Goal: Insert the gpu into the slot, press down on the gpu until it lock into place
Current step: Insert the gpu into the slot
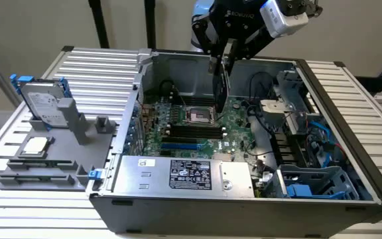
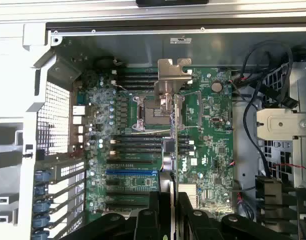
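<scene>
Overhead, one hand grips one gpu upright, clear of the one blue slot below.

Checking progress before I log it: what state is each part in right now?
gpu: gripped, on edge over the motherboard, not in the slot.
slot: empty.
gripper: shut on the gpu.
computer case: side open.

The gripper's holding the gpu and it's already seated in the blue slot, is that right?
Not seated. The gripper does hold the gpu, but up above the motherboard; the exterior view shows the blue slot bare.
</scene>
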### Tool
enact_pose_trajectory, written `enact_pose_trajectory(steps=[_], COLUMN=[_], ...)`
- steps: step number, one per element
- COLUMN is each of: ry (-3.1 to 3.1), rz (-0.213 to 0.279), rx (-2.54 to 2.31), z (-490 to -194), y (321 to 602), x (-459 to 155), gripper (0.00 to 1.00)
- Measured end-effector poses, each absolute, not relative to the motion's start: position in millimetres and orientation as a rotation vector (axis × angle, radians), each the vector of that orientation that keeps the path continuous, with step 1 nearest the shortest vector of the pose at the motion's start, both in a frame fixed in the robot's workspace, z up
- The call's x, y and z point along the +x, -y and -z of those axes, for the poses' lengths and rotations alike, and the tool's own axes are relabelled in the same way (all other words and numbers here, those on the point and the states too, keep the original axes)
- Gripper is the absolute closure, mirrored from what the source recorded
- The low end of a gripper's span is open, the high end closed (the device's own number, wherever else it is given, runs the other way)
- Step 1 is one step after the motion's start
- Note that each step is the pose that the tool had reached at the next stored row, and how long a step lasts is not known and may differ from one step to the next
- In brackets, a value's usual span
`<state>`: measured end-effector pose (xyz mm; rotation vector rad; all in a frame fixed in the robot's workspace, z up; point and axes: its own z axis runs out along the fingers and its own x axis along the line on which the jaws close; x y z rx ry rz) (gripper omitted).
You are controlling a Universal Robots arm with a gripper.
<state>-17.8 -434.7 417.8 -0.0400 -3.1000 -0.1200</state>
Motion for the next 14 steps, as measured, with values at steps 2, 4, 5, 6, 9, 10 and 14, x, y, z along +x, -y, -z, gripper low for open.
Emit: enact_pose_trajectory(steps=[2, 4, 5, 6, 9, 10, 14], ry=[3.100, 3.100, 3.100, 3.100, 3.100, 3.100, 3.100], rz=[0.120, 0.120, 0.120, 0.120, 0.120, 0.120, 0.120], rx=[-0.040, -0.040, -0.040, -0.040, -0.040, -0.040, -0.040], z=[-417.8, -417.8, -417.8, -417.8, -417.8, -417.8, -417.9], y=[434.7, 434.7, 434.7, 434.7, 434.7, 434.7, 434.2], x=[-17.8, -17.8, -17.8, -17.8, -17.8, -17.8, -17.8], gripper=[0.74, 0.74, 0.74, 0.74, 0.74, 0.74, 0.74])
